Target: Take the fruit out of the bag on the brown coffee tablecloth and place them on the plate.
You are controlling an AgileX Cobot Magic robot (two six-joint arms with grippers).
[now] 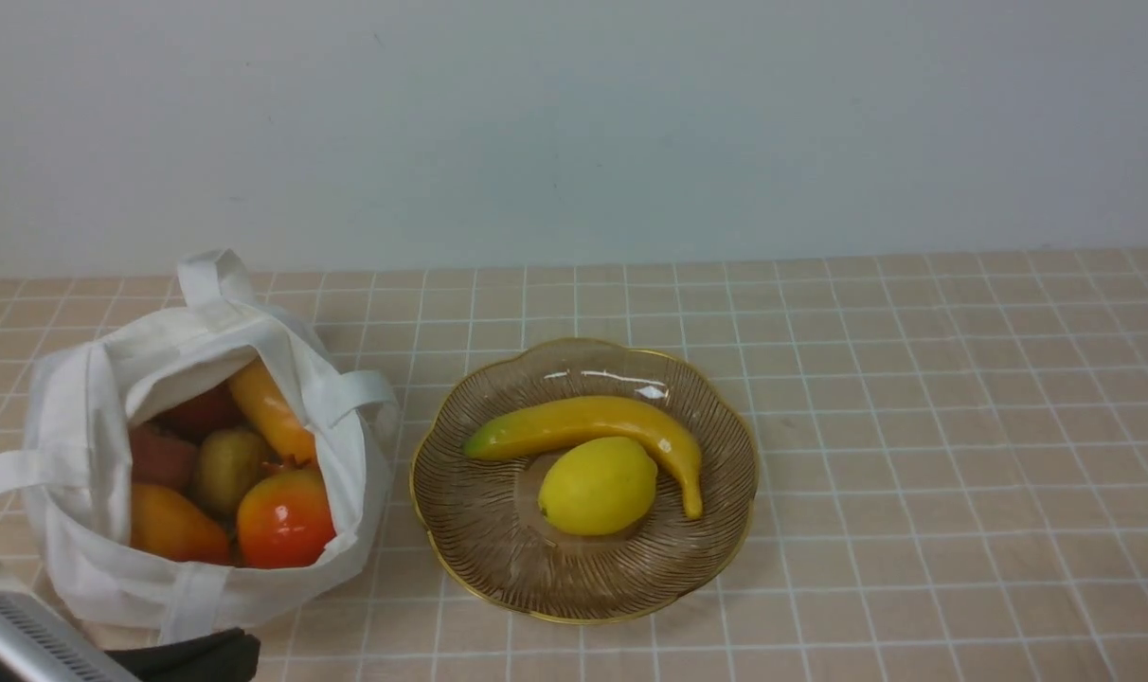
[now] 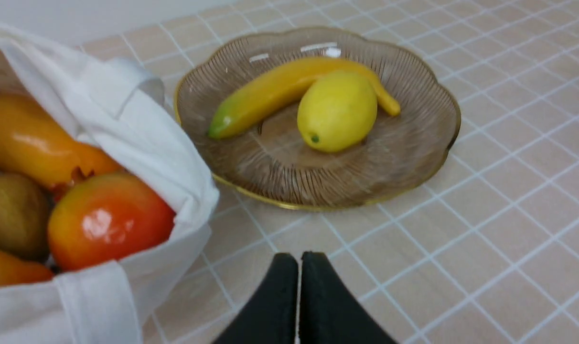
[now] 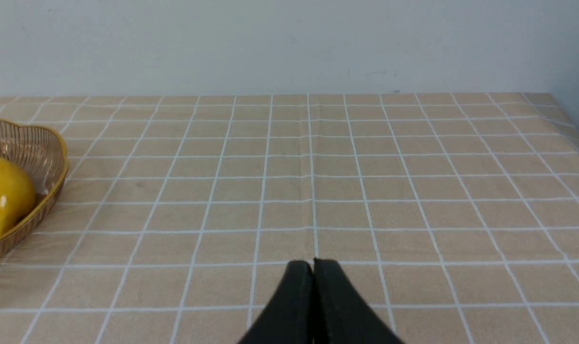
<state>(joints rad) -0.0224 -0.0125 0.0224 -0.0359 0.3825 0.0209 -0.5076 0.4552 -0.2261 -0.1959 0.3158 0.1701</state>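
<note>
The white bag [image 1: 91, 398] stands open at the left on the checked tablecloth [image 1: 915, 426]. It holds a red-orange pomegranate [image 1: 285, 518], a brownish kiwi [image 1: 225, 467], orange pear shapes [image 1: 176, 526] and reddish pieces [image 1: 162, 457]. The amber plate [image 1: 498, 559] beside it holds a yellow lemon [image 1: 597, 485] and a banana [image 1: 583, 423]. My left gripper [image 2: 298, 260] is shut and empty, raised well above the table at the front beside the bag, in front of the plate [image 2: 413, 157]. My right gripper [image 3: 312, 264] is shut and empty over bare cloth, with the plate's rim [image 3: 55, 186] off to one side.
A pale wall runs along the back of the table. My left arm's grey and black body [image 1: 81, 654] shows at the front left corner. In the right wrist view the cloth's far corner [image 3: 557, 110] drops off.
</note>
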